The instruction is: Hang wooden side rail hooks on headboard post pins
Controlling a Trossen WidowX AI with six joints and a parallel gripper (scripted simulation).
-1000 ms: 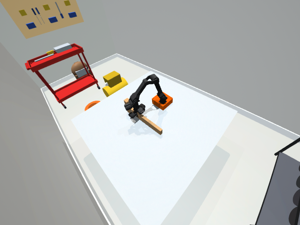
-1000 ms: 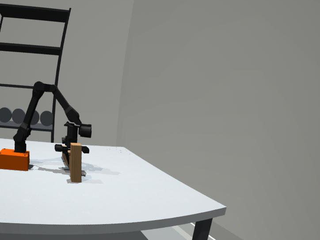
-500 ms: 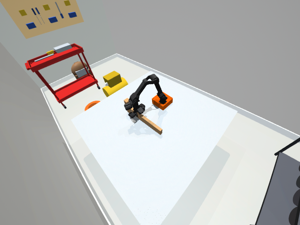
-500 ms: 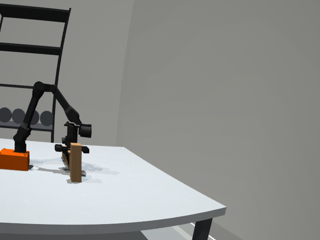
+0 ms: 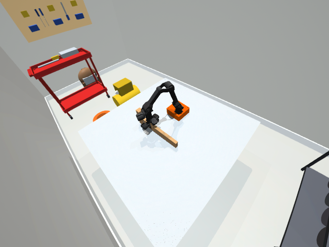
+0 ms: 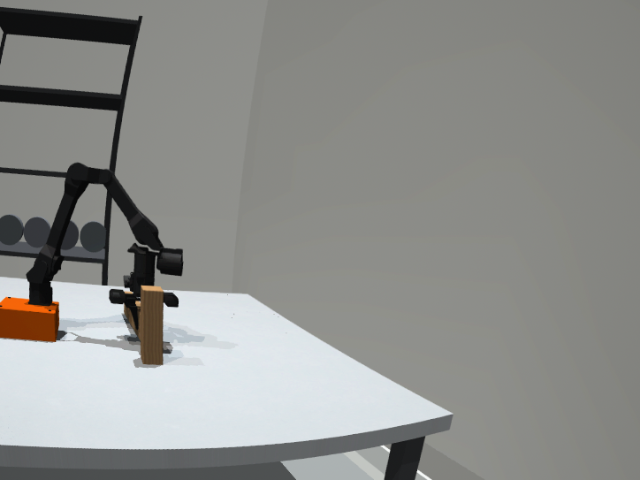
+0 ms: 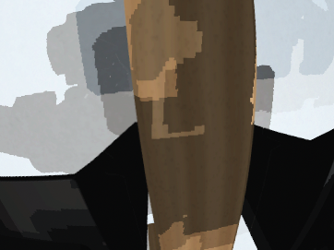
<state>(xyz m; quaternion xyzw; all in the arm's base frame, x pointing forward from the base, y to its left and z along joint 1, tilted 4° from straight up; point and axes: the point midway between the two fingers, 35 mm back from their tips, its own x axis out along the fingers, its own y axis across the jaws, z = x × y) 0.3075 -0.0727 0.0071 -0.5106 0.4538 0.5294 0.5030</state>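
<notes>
The wooden side rail (image 5: 166, 136) (image 7: 217, 38) runs along the table (image 5: 175, 186) (image 6: 224, 405), its far end on or very close to the table top. The upright wooden headboard post (image 5: 138, 110) (image 6: 152, 324) stands at the rail's other end, partly behind the arm in the top view. My gripper (image 5: 150, 124) (image 6: 139, 308) (image 7: 174, 125) is shut on the rail, one black finger on each side, pointing down close behind the post in the exterior view. The hooks, slot and pins are hidden, so whether the hooks sit on the pins cannot be told.
The arm's orange base (image 5: 177, 110) (image 6: 29, 319) stands on the table beside the rail. A red cart (image 5: 83, 95), a yellow machine (image 5: 126, 93) and an orange ring (image 5: 100, 115) are beyond the table edge. A black shelf rack (image 6: 64, 95) stands behind the arm.
</notes>
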